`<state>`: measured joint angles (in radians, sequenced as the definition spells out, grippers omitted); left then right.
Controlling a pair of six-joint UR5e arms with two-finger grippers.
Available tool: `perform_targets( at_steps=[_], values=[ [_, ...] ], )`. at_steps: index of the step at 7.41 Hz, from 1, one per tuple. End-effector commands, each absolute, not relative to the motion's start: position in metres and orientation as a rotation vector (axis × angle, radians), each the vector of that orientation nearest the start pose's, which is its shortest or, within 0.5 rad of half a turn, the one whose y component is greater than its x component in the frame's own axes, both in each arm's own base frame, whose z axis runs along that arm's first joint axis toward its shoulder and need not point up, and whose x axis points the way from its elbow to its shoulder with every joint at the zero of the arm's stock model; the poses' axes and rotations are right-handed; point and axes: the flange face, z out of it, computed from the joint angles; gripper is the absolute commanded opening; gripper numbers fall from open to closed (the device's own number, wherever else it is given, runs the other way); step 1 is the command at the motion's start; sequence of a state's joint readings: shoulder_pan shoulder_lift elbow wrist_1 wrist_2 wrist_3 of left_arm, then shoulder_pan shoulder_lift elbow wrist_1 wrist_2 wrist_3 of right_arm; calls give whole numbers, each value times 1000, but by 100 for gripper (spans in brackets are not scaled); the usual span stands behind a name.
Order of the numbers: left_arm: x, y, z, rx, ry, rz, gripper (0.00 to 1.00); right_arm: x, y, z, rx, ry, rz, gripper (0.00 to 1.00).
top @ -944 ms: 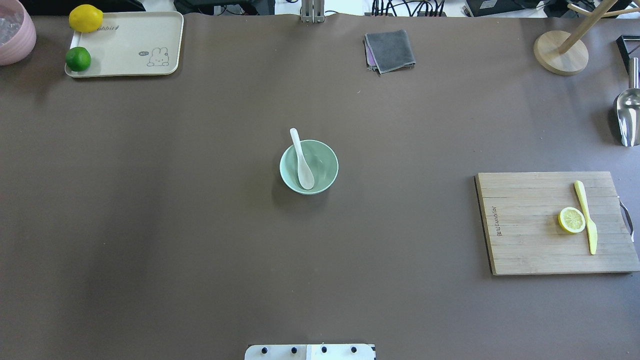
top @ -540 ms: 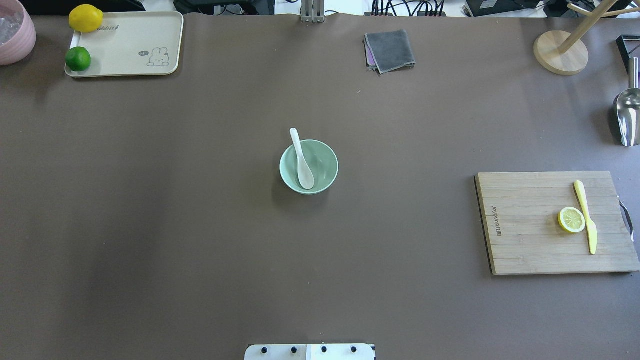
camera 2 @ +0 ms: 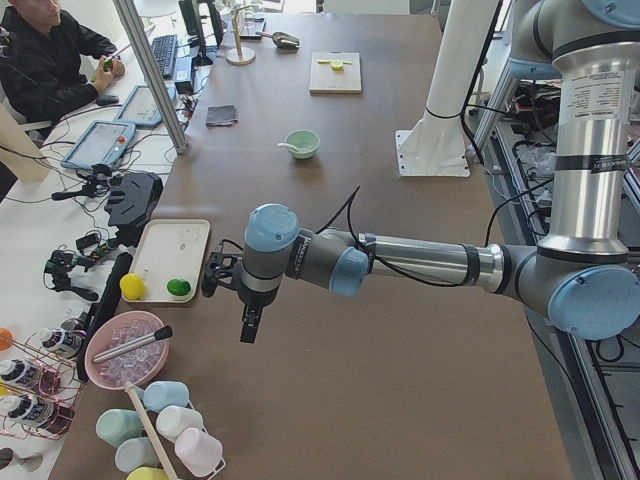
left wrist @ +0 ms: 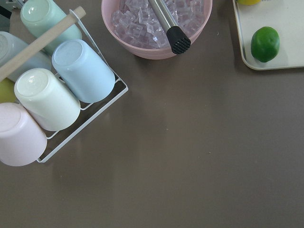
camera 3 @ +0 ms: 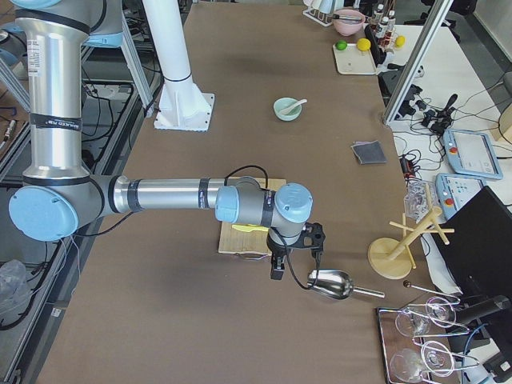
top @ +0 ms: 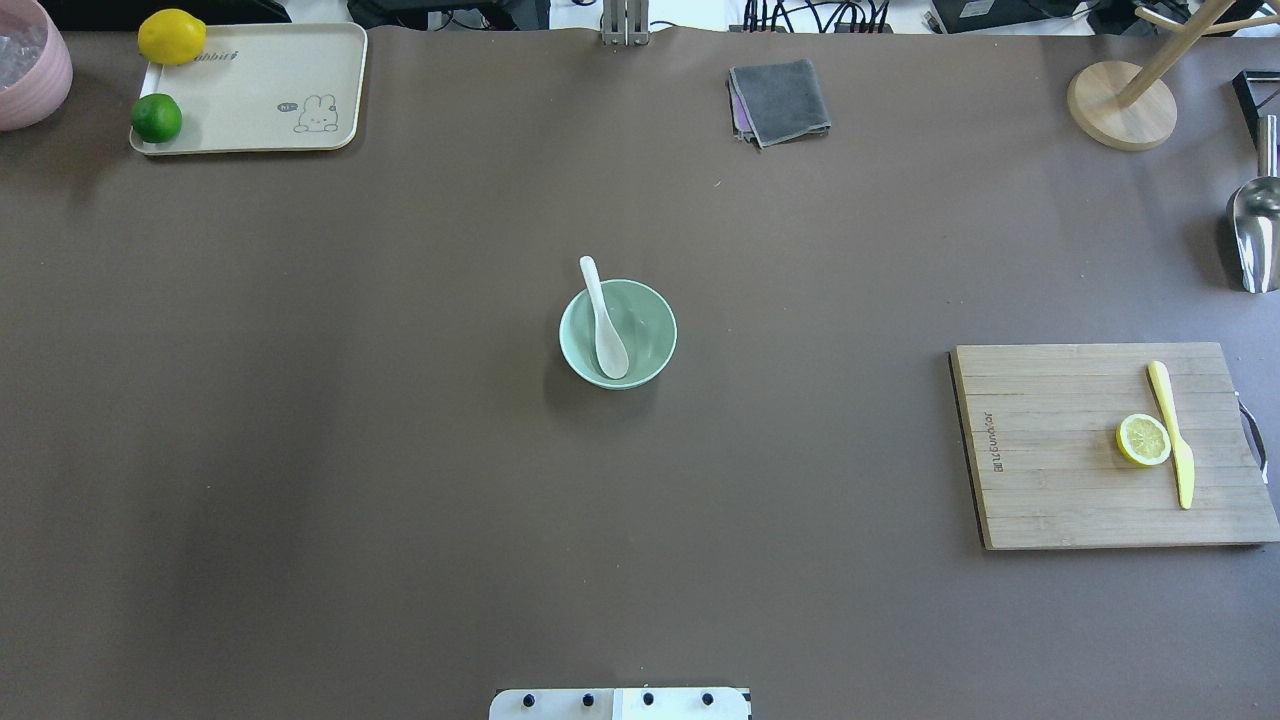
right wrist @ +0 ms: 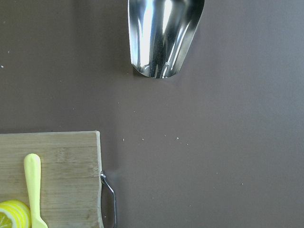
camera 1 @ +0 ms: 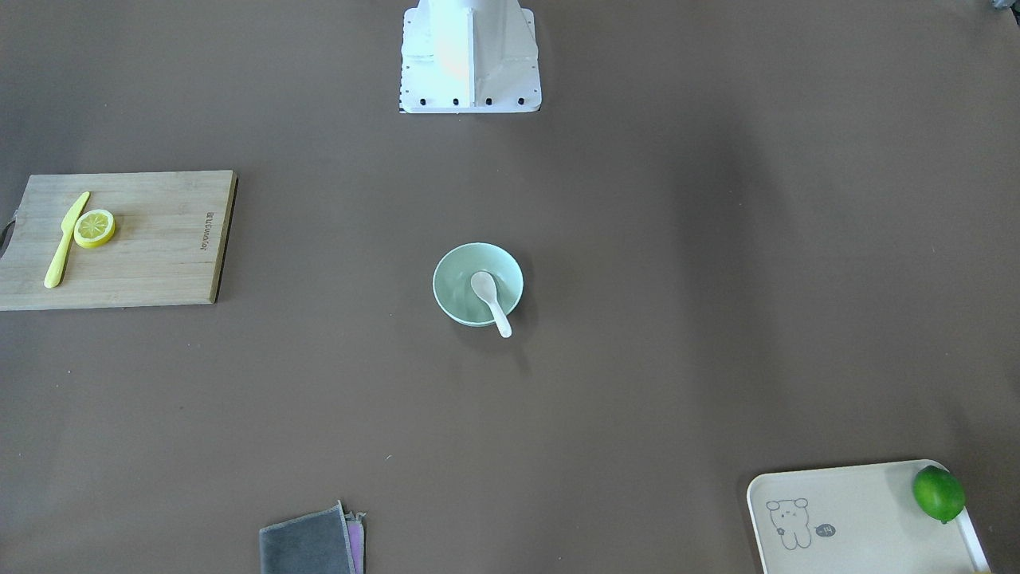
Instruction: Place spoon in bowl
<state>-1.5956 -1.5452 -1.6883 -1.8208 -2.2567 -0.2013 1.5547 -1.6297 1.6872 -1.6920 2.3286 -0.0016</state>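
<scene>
The white spoon (top: 603, 322) lies in the mint-green bowl (top: 645, 335) at the table's middle, scoop down inside and handle sticking out over the far rim. Both also show in the front-facing view, spoon (camera 1: 491, 300) and bowl (camera 1: 456, 279). Neither gripper shows in the overhead or front-facing view. The left gripper (camera 2: 248, 326) hangs above the table's left end, near the tray. The right gripper (camera 3: 276, 268) hangs above the right end, by the cutting board. I cannot tell whether either is open or shut.
A cream tray (top: 260, 95) with a lemon (top: 171, 36) and a lime (top: 156, 118) sits far left, beside a pink ice bowl (left wrist: 156, 28) and a cup rack (left wrist: 57, 95). A cutting board (top: 1070, 440) with a knife (top: 1172, 430) and a lemon slice lies right. A metal scoop (right wrist: 164, 33), a grey cloth (top: 780, 100) and a wooden stand (top: 1120, 105) lie far.
</scene>
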Motion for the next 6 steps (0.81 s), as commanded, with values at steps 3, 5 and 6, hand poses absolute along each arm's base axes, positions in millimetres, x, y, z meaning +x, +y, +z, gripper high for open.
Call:
perform_targets(
  at_steps=[3, 5, 6],
  values=[
    [-81, -498, 592, 261, 706, -103, 98, 58, -464, 636, -56, -759, 9, 100],
    [-80, -499, 592, 260, 707, -103, 98, 58, -465, 636, -55, -759, 11, 100],
    [-79, -499, 592, 261, 707, -101, 98, 58, -465, 635, -52, -759, 5, 100]
  ],
)
